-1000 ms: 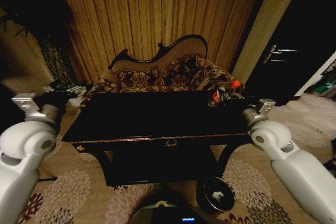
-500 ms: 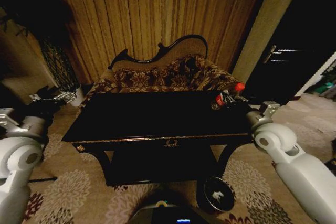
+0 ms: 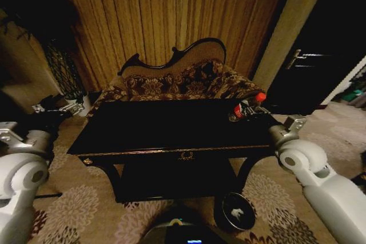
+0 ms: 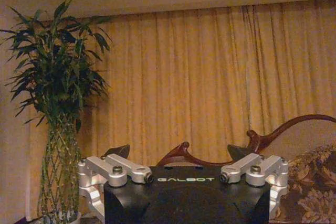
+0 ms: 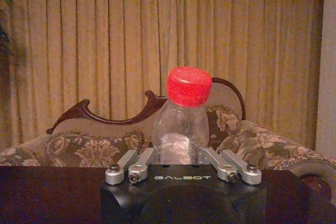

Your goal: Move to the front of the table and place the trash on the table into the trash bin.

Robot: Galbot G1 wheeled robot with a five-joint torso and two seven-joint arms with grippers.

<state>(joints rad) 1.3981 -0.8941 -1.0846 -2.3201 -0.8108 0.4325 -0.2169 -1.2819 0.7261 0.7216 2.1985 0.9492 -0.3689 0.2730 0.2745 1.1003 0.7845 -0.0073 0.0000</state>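
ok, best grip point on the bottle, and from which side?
Take the bottle around its clear body below the red cap. In the right wrist view it stands upright between the right gripper linkages, so a level approach from the table front, jaws either side of the body, looks best. The narrower neck probably gives less to hold.

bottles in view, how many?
1. The bottle, clear with a red cap, sits between the right hand's fingers above the table's far right corner. None visible elsewhere; dark areas could hide more.

Clear plastic bottle (image 5: 181, 129) with red cap above the black right gripper (image 5: 182, 162); floral-patterned sofa (image 5: 94, 148) and golden pleated curtain (image 5: 105, 40) behind.
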